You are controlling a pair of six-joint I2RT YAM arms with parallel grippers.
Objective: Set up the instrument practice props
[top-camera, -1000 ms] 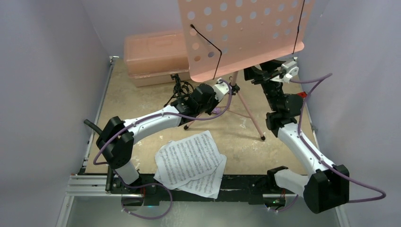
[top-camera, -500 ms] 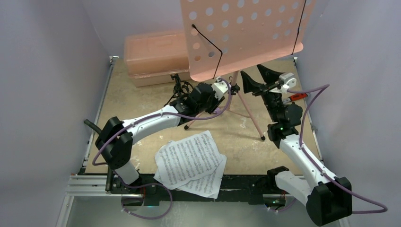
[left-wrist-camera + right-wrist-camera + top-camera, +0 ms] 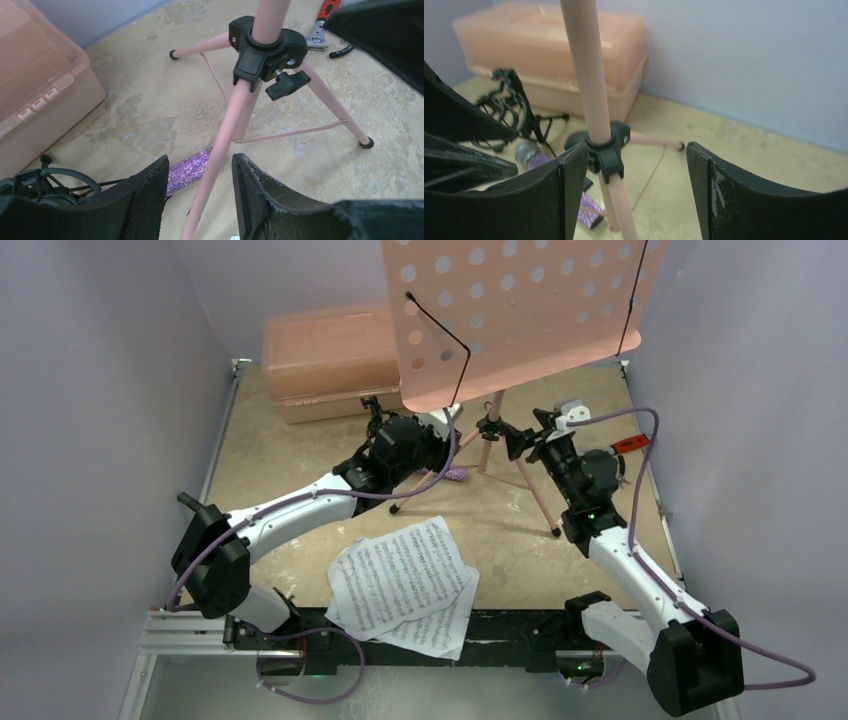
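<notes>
Pink music stand [image 3: 520,310], 12 o'clock. Left gripper [image 3: 200,200]: apart, short of leg [image 3: 222,145]. Right gripper [image 3: 636,170]: apart, short of pole [image 3: 583,75]. Sheet-music pages [image 3: 400,580], 6 o'clock: notation unreadable.

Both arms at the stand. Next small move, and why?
Probably bring the left gripper closer to the music stand leg: its fingers are open but do not yet reach that leg. The right gripper is open too, and the pole stands beyond its fingertips.

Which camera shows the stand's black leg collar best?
Left wrist: the collar is sharp and unblocked, with its knob and legs visible. Right wrist shows it blurred. Top external shows it small, under the desk.
</notes>
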